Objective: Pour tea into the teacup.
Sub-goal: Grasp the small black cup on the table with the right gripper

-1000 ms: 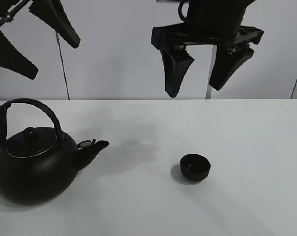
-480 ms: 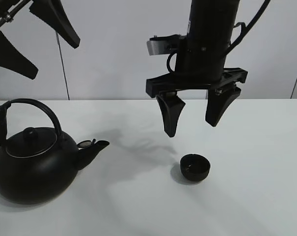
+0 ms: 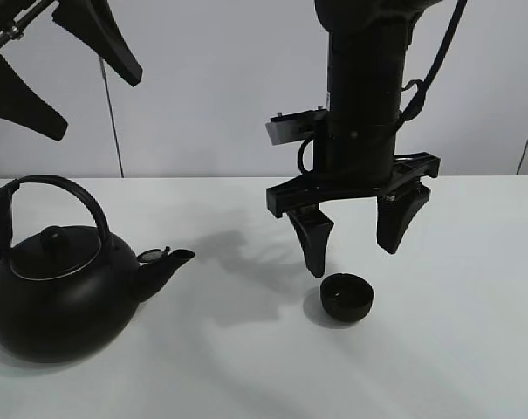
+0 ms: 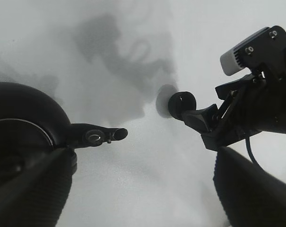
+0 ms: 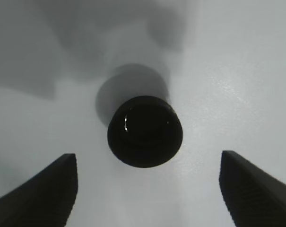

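Above the teacup, your right end effector has come down from high up to just over the rim, spread wide and holding nothing, one finger toward each side of the cup. That looks like a move to steady or take the cup, and pouring has not begun. Well apart from the teacup, on the left arm's side, the kettle stands untouched, spout toward the cup. Your left end effector has stayed high above it, open and empty. Nothing lies on the tabletop between kettle and teacup.
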You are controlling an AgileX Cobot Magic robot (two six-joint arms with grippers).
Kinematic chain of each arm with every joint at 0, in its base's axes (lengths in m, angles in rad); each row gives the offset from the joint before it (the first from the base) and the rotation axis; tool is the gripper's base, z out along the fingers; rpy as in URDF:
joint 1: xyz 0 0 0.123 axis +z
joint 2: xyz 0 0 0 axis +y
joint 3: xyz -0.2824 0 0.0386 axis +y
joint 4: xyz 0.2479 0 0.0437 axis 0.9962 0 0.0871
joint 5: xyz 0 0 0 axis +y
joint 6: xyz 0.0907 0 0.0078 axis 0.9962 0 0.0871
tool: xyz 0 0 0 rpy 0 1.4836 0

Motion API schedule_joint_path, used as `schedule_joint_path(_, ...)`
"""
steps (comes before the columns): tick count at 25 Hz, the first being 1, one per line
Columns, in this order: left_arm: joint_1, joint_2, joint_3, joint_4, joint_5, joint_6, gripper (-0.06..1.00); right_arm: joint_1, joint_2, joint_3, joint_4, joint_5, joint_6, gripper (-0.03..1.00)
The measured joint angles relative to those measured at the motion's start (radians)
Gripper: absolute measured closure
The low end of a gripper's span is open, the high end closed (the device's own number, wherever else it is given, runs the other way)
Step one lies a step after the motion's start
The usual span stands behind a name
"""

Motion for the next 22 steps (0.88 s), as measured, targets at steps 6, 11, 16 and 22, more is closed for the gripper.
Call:
schedule_joint_path(6,0.0,0.0,0.0,0.0,0.0,0.0,0.35,0.0,0.043,0.0,0.011,-0.031,0.0,0.4)
schedule_joint_path(11,0.0,0.0,0.0,0.0,0.0,0.0,0.35,0.0,0.075,0.0,0.037,-0.049,0.0,0.4)
schedule_joint_path(16,0.0,0.0,0.0,0.0,0.0,0.0,0.35,0.0,0.089,0.0,0.047,-0.051,0.0,0.4)
schedule_joint_path(22,0.0,0.0,0.0,0.0,0.0,0.0,0.35,0.0,0.12,0.0,0.062,-0.062,0.0,0.4)
